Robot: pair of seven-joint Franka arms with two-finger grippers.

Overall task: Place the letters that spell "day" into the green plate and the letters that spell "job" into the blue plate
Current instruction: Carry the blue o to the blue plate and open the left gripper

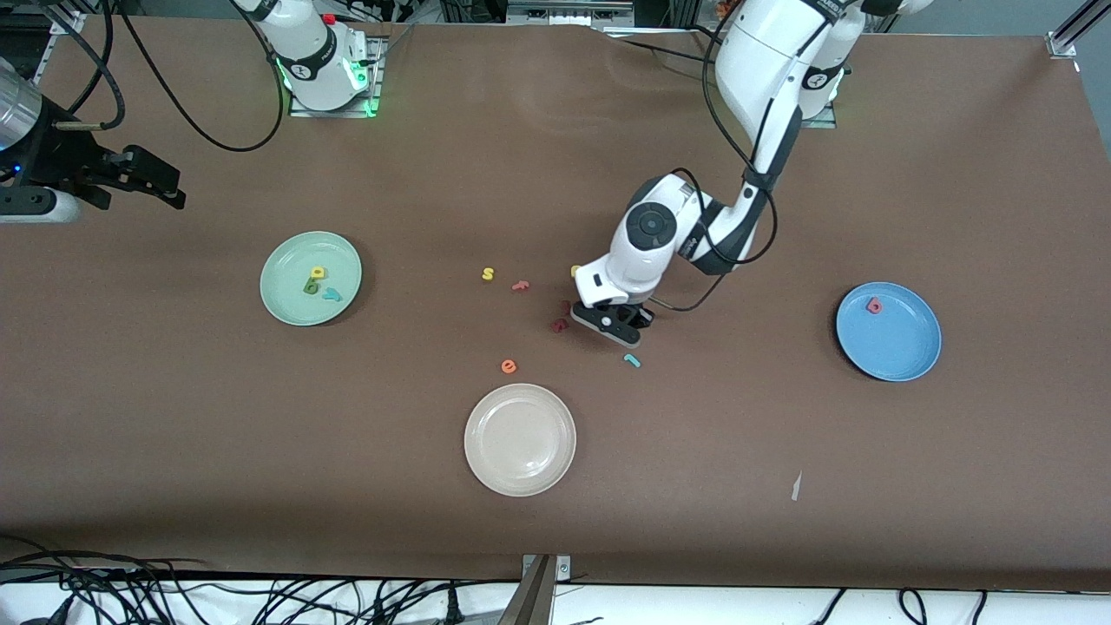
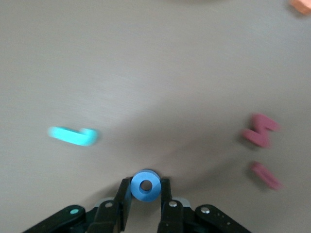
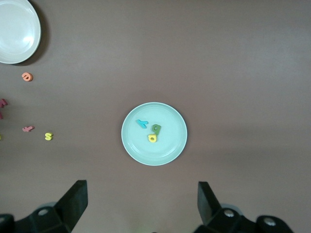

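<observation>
My left gripper is down at the table's middle, shut on the blue ring-shaped o, which the hand hides in the front view. The teal j lies on the table just nearer the front camera; it is also in the left wrist view. The red-pink b lies in the blue plate. The green plate holds the yellow a, the olive d and the teal y. My right gripper waits open and high over the right arm's end of the table.
A cream-white plate sits nearest the front camera, with an orange e beside it. A yellow s, a red letter and two dark red letters lie close to my left hand. A white scrap lies near the front edge.
</observation>
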